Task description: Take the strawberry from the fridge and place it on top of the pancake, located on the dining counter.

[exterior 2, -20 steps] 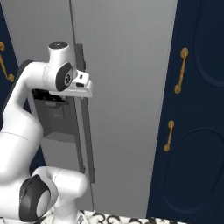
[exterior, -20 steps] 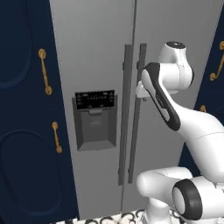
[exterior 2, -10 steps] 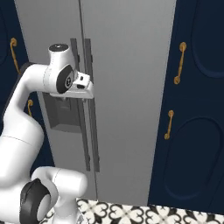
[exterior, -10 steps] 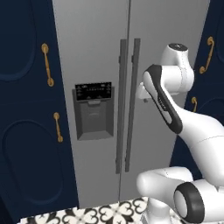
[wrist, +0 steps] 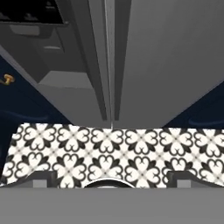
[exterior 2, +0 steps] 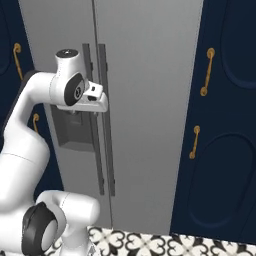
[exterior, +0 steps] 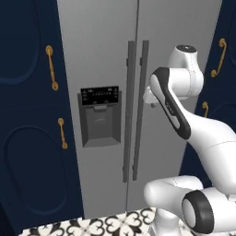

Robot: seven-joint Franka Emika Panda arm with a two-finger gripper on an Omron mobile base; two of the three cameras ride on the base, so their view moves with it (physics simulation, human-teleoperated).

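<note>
- Dark finger tips of the tool sit spread wide at the bottom of the hand view, nothing between them; it is released and carrying nothing.
- You have the hand raised beside the fridge, near the pair of long vertical grey handles, not touching them as far as the base views show. The hand camera looks down along the door seam to the floor.
- Both fridge doors are shut. The strawberry cannot be seen; by the task it should be inside, so count it as behind those doors.
- Handling, my judgement: a strawberry is light, soft and easily bruised, a little slick on the skin. Take it across the widest part of the body with a gentle close, clear of the dark top.
- The door comes first. The handles look rigid and smooth, thin bars standing off the door face; hook or pinch the one you need around mid-height. Which door hides the berry, I cannot tell.
- Dark dispenser panel sits in the left door, just beside the handles.
- Navy cabinets with brass handles flank the fridge on both sides, so door swing room looks tight.
- Black-and-white patterned tile floor runs up to the fridge foot.
</note>
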